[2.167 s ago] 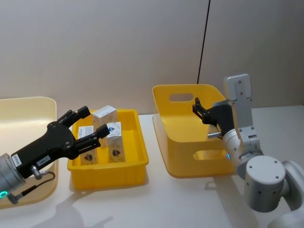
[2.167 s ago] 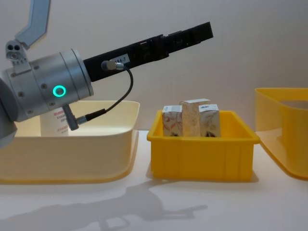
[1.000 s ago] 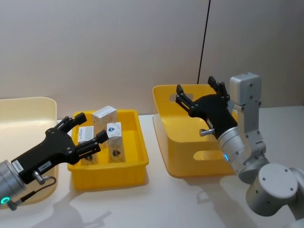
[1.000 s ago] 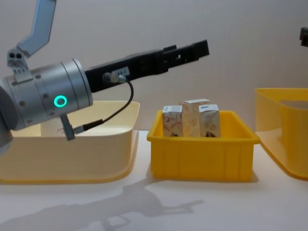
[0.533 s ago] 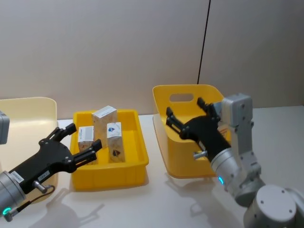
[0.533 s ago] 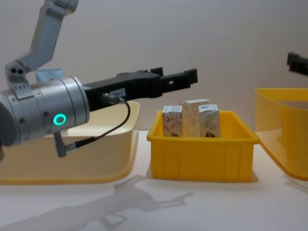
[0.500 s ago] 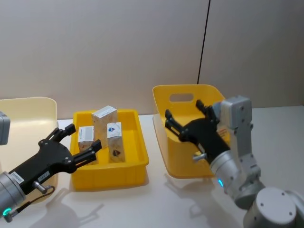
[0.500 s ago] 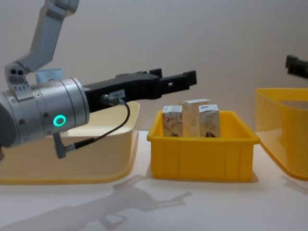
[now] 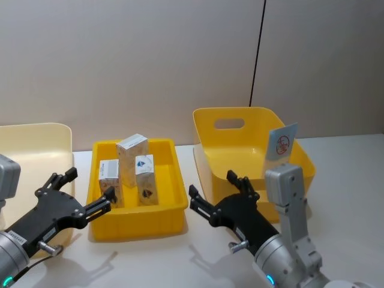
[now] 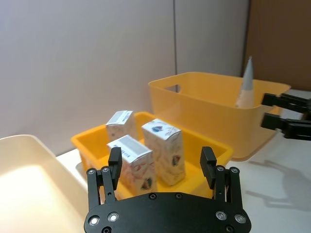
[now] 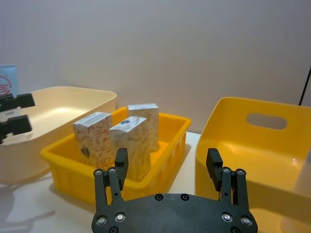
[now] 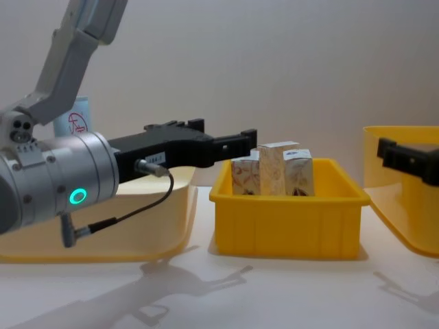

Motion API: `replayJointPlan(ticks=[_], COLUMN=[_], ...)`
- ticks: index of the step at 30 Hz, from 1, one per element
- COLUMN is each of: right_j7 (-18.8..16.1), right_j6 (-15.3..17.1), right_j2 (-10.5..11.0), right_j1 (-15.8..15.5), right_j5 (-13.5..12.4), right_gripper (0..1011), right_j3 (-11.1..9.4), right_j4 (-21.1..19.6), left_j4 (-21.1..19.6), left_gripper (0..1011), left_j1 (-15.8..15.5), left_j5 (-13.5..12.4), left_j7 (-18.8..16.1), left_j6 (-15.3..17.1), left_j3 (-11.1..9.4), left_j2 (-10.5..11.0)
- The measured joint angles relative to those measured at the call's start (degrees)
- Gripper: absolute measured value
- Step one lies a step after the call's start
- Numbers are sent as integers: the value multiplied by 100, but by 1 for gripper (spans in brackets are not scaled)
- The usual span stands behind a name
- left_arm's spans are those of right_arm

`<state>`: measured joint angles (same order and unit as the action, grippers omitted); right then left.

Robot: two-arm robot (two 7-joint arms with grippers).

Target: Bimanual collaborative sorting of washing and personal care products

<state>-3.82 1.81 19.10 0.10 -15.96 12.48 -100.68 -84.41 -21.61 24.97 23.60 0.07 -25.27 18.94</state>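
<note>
Head view: left gripper [image 9: 90, 191] and right gripper [image 9: 212, 184] have fingers spread wide, holding nothing. Cartons [image 9: 127, 163] stand in the yellow tray [image 9: 138, 219], just beyond the left fingertips.
Wrist views: cartons ahead of the spread fingers.
Chest view: tube [image 12: 74, 118] left of the left fingers; red round logo, lettering seemingly unreadable.

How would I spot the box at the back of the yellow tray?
Find the small yellow tray between the cream bin and the big yellow bin. Of the three standing inside, the rear carton rises above the other two.
</note>
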Motion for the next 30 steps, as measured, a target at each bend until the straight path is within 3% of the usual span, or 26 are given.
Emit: replayJointPlan(ticks=[20, 30], right_j7=[-5, -218], right_j6=[14, -12], right_j2=[22, 55], right_j1=[-94, 44], right_j5=[-53, -62], right_gripper=[1001, 1001], right_j3=[45, 78], right_j4=[-55, 31], left_j4=[-575, -833], left_gripper=[1003, 1003], left_j1=[524, 763], left_j5=[-875, -1274], left_j7=[-1488, -2171], left_j6=[51, 72], left_j3=[-51, -75], left_j2=[195, 281])
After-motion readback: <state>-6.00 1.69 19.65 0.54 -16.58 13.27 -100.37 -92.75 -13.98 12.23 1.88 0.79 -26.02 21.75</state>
